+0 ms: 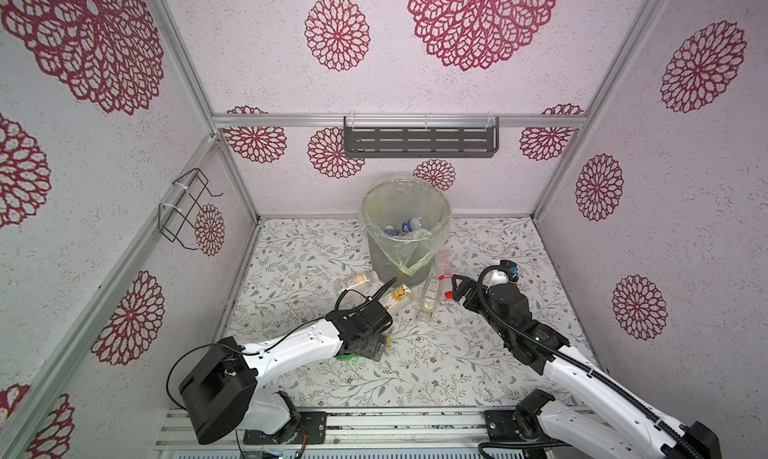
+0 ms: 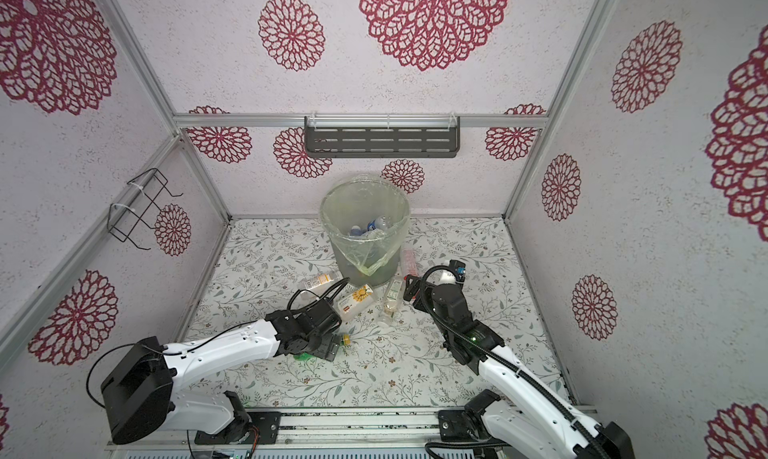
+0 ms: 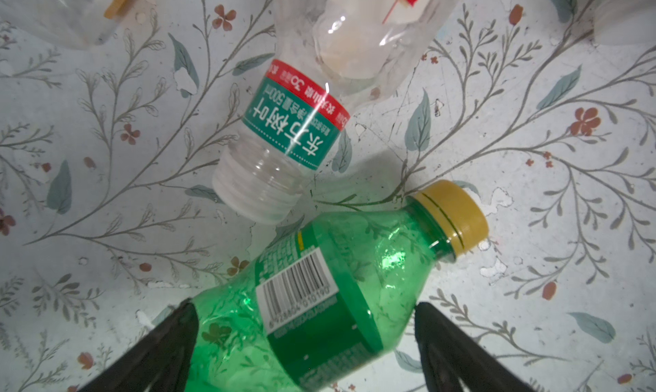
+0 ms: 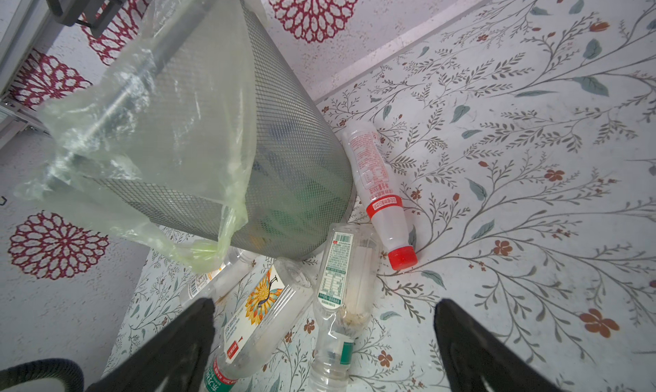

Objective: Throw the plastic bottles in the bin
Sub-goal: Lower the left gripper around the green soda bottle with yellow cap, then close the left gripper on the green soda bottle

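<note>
Left wrist: green bottle [image 3: 340,273] btwn spread left gripper [image 3: 305,306], clear bottle [image 3: 284,138] adj.

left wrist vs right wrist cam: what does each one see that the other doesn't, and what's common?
Left wrist only: a green plastic bottle with yellow cap lying between the fingers of the open left gripper. Right wrist only: the grey mesh-walled bin with yellowish bag, a white red-capped bottle, the open right gripper. Both: the clear bottle with teal-and-red band and the floral tabletop.

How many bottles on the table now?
5: green bottle at left gripper; yellow-label bottle, sunflower bottle, clear bottle before the bin; red-capped bottle beside it. Arms may hide more.
</note>
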Robot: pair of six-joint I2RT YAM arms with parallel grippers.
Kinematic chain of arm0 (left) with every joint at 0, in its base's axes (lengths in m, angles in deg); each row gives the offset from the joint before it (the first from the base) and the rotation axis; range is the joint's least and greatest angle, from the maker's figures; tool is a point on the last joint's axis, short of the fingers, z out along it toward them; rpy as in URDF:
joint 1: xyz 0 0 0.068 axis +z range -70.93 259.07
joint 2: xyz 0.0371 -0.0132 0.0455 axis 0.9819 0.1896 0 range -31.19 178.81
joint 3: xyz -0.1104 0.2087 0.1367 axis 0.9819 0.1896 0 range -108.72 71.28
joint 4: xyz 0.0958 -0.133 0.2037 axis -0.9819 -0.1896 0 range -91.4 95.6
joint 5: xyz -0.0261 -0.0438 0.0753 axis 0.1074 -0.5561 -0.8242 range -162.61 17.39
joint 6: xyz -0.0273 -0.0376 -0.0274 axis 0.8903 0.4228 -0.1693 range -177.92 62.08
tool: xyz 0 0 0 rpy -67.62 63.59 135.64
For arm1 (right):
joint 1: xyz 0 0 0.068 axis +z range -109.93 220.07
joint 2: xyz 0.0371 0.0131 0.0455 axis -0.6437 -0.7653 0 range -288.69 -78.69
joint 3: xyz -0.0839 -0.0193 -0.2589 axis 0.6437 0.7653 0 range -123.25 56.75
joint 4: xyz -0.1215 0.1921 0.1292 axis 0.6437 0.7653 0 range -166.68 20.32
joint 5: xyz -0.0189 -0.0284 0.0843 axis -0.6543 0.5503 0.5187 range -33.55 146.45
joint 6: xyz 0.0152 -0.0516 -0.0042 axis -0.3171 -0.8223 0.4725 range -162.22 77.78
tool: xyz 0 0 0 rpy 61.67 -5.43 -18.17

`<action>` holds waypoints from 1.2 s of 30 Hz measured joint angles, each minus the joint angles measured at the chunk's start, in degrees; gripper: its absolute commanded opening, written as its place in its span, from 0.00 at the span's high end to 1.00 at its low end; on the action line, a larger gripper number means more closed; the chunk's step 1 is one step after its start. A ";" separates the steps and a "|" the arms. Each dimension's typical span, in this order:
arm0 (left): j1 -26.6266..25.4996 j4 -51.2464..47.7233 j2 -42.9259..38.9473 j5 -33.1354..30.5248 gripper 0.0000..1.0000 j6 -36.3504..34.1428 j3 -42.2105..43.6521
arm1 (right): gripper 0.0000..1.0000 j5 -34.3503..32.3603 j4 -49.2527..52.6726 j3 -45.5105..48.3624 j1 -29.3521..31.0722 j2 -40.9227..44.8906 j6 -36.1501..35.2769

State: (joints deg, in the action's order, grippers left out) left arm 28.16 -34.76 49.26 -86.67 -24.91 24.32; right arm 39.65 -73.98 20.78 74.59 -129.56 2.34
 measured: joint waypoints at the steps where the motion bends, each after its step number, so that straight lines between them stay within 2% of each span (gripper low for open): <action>1: -0.11 0.20 0.07 0.00 0.03 0.04 0.17 | 0.01 0.00 0.02 0.00 -0.02 -0.04 0.00; 16: -3.17 2.10 1.97 3.04 0.00 3.93 1.97 | 0.01 -0.15 -0.20 0.00 -0.15 -0.83 0.00; 22: -4.61 3.56 2.64 4.17 0.08 6.47 2.58 | 0.01 -0.17 -0.24 0.00 -0.15 -0.83 0.02; 28: -5.70 4.37 4.17 4.61 0.20 7.76 2.64 | 0.01 -0.17 -0.24 0.00 -0.15 -0.81 0.02; 36: -7.28 4.48 5.09 4.57 0.26 8.85 2.43 | 0.01 -0.15 -0.31 0.44 -0.17 -0.66 0.04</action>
State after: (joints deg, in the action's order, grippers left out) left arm 20.88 -30.28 54.35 -82.10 -16.05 26.75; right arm 39.50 -74.29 21.22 74.42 -130.21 2.38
